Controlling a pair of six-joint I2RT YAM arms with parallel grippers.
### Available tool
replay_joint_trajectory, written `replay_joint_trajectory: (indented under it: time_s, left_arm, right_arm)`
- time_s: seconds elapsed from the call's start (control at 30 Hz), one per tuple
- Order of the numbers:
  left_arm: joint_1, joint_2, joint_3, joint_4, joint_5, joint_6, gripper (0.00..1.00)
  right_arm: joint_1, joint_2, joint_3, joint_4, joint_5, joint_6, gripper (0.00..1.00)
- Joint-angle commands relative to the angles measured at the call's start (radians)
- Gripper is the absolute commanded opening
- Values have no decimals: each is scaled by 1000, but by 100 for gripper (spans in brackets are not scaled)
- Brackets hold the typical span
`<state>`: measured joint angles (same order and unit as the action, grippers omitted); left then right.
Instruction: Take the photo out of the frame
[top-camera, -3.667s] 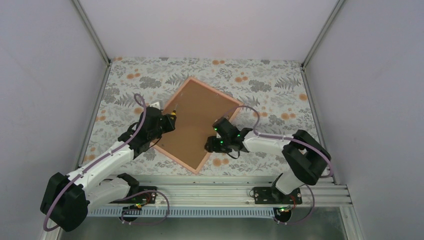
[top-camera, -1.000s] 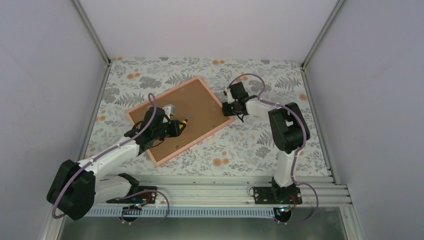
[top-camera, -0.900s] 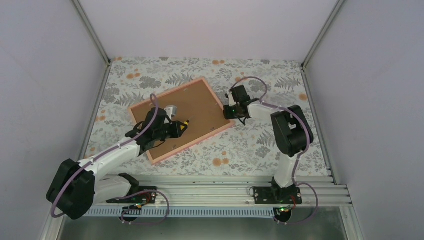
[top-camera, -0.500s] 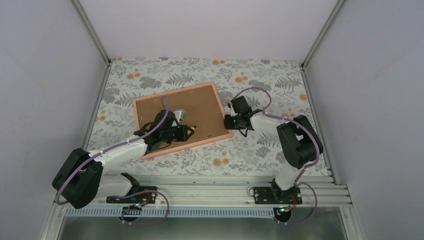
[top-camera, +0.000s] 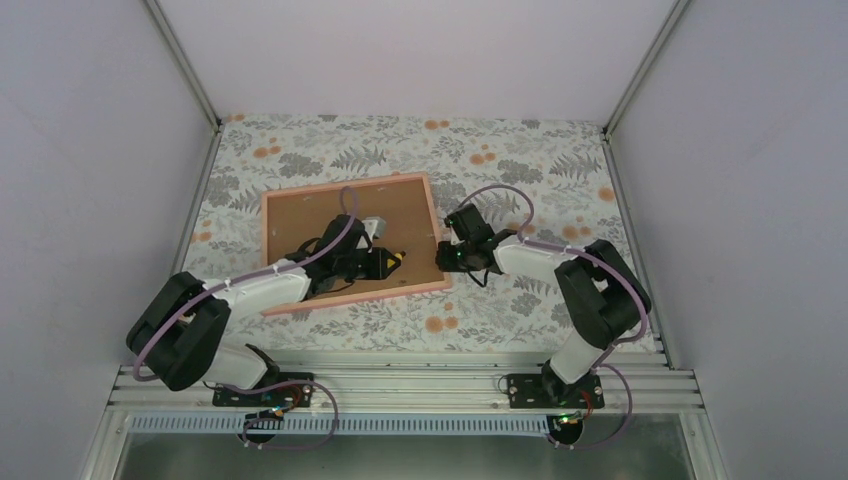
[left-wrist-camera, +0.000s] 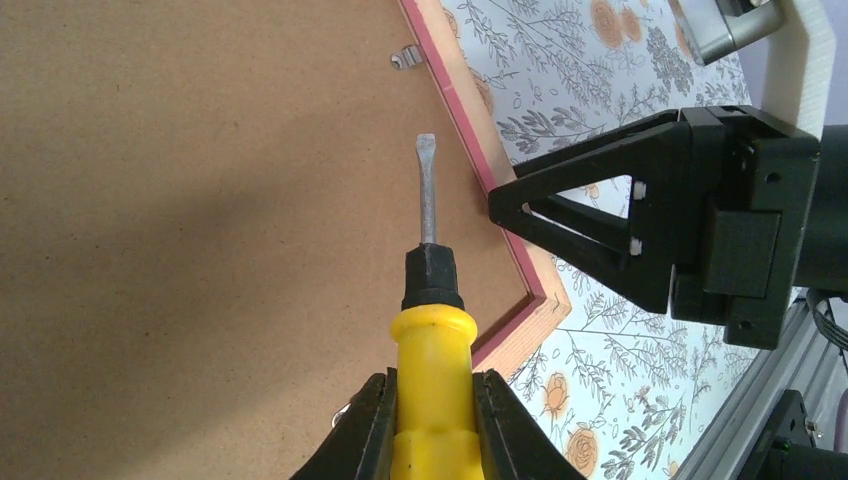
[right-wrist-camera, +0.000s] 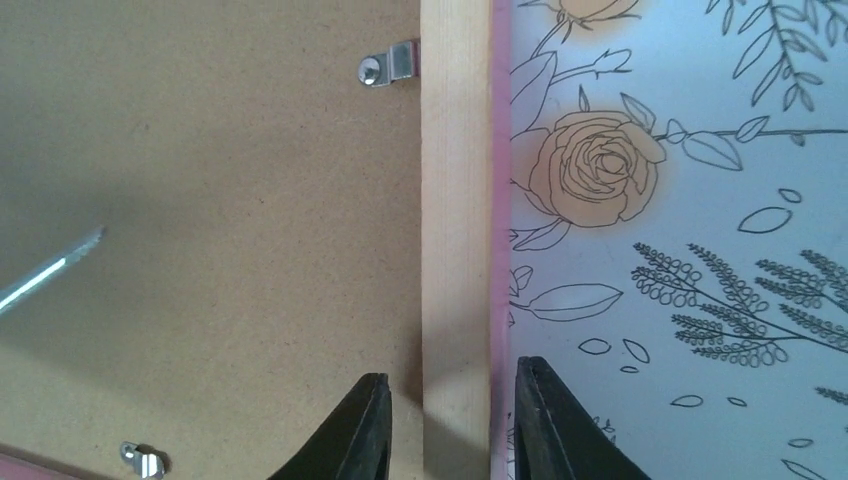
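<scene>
1. left gripper (left-wrist-camera: 430, 440): clenched on the yellow handle of a screwdriver (left-wrist-camera: 432, 340), with one finger pressed against each side of the handle.
2. screwdriver blade: the flat tip (left-wrist-camera: 427, 150) points toward the frame's right rail and stops short of it, above the backing board (top-camera: 310, 225). whether the tip touches the board cannot be told.
3. frame (top-camera: 340, 185): lies back side up on the floral tablecloth (top-camera: 540, 160), left of the table's centre. the brown backing board fills its opening.
4. photo: hidden in every view. only the backing board shows inside the frame, right below the left gripper and just beside the right gripper.
5. clips: one metal clip (right-wrist-camera: 390, 65) sits at the inner edge of the right rail, its tab on the board. a second clip (right-wrist-camera: 140, 458) sits close to the near rail.
6. right gripper (right-wrist-camera: 445, 425): straddles the right rail near the frame's near right corner, one finger over the backing board and the other over the tablecloth. the jaws stand parted, slightly wider than the rail, with a gap on the board side, so the rail is not clamped.
</scene>
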<state>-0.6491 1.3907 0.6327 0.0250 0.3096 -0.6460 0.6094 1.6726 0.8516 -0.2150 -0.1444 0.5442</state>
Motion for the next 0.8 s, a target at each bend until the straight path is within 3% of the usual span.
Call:
replay_joint_trajectory:
  time_s: [0.0, 0.5, 0.77]
  left_arm:
    - [-6, 16, 34, 38, 26, 19, 2]
    - [-6, 93, 66, 57, 34, 36, 2]
    - [-7, 157, 99, 76, 44, 43, 2]
  right_arm:
    - [7, -25, 15, -28, 43, 3, 26]
    - [3, 112, 148, -41, 85, -48, 28]
    - [3, 107, 127, -43, 80, -50, 18]
